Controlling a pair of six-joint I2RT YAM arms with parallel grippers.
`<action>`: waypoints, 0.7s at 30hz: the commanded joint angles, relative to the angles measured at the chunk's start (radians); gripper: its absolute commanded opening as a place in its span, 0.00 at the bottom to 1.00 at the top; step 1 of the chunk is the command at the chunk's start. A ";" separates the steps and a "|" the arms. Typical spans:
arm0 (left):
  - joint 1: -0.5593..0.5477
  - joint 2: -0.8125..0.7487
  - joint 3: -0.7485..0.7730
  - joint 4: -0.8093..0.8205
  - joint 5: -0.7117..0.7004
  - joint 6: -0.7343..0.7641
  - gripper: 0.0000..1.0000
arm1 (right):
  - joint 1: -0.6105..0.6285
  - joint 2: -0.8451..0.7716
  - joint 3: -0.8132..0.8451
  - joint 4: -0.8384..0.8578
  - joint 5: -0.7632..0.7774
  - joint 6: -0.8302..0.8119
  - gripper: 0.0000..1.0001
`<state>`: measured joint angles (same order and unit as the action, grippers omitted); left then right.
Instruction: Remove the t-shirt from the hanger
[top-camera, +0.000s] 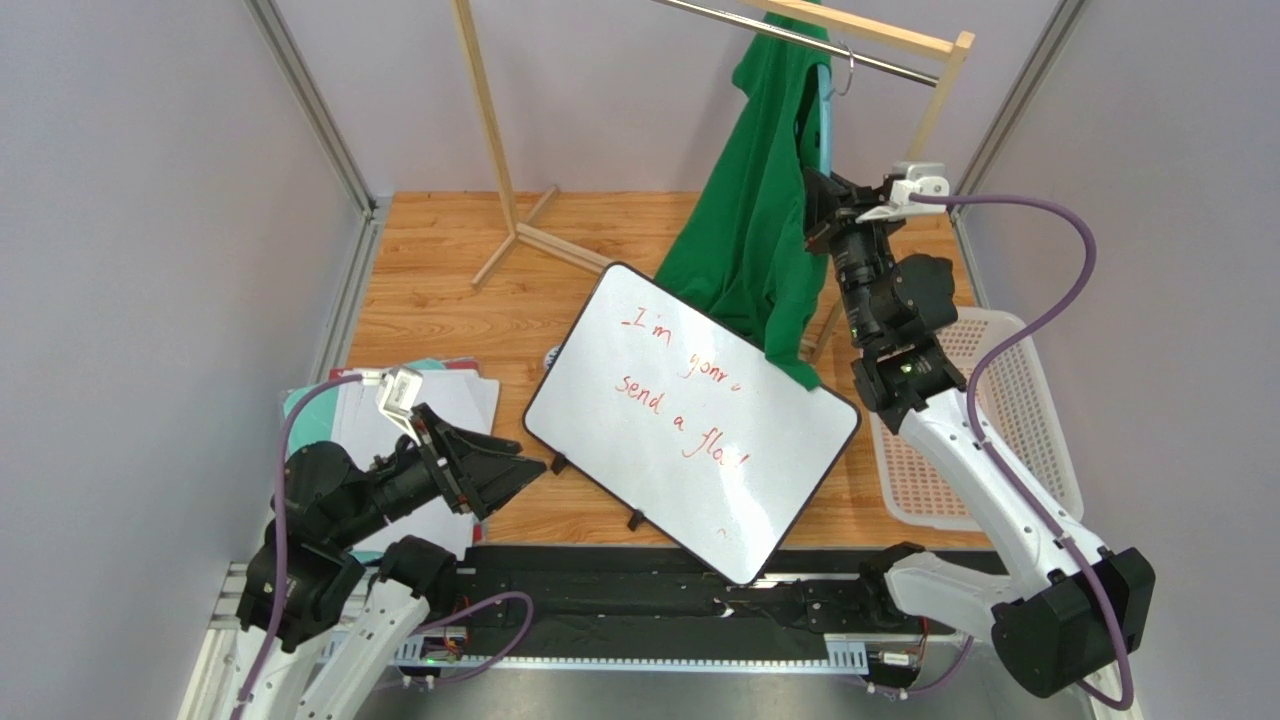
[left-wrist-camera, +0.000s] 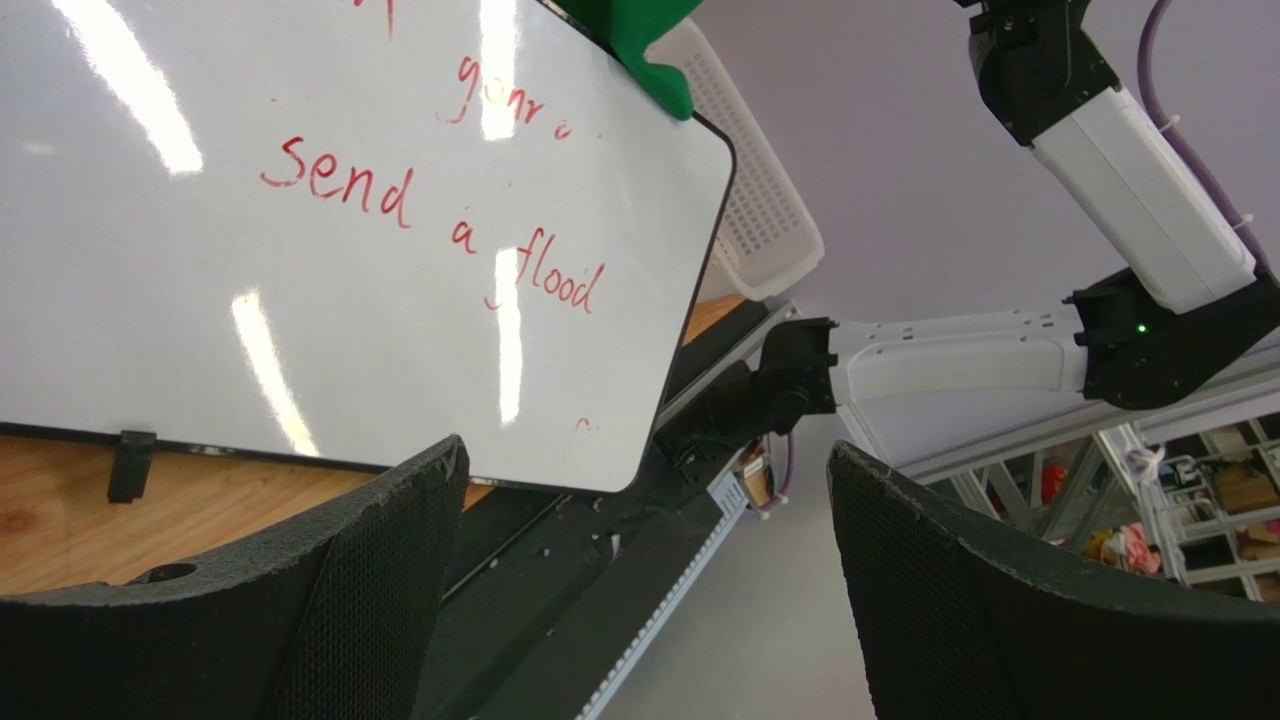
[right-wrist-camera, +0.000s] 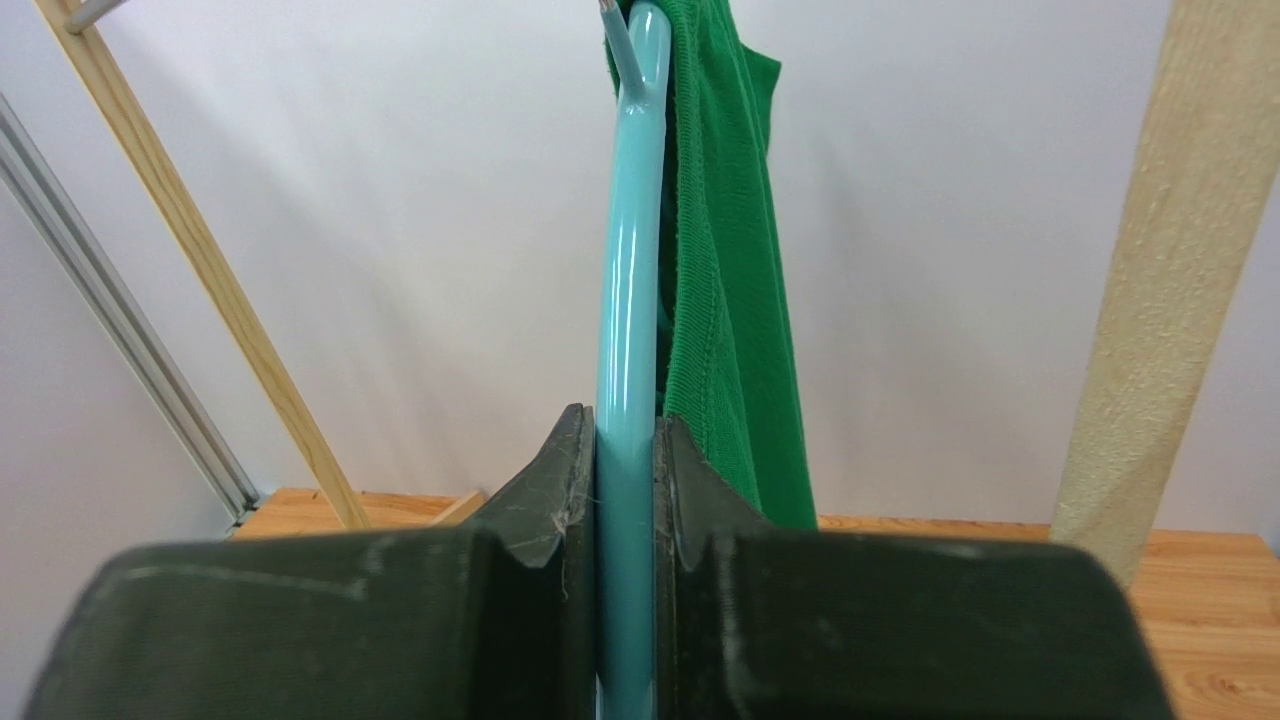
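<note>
My right gripper (right-wrist-camera: 627, 458) clamps the hanger (right-wrist-camera: 628, 270); my left gripper (left-wrist-camera: 643, 450) stands open, idle. Risk: the t-shirt (top-camera: 751, 225), hanging lopsided, may snag and twist the hanger from my pinch.

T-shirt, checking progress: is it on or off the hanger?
On: the t-shirt drapes from the hanger top; right hand grips its bare arm.
</note>
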<state>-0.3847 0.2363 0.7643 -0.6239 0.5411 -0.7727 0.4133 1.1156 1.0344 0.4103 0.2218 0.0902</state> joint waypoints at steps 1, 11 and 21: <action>0.006 0.026 0.029 0.003 0.005 0.024 0.93 | -0.001 -0.054 -0.019 0.203 -0.024 -0.032 0.00; 0.004 0.049 0.024 0.035 0.010 0.004 0.93 | -0.002 -0.060 -0.036 0.266 -0.058 -0.046 0.00; 0.004 0.055 0.024 0.038 0.010 0.004 0.93 | -0.001 -0.118 -0.068 0.285 -0.068 -0.029 0.00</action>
<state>-0.3847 0.2779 0.7658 -0.6163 0.5415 -0.7712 0.4133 1.0668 0.9581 0.5209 0.1703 0.0658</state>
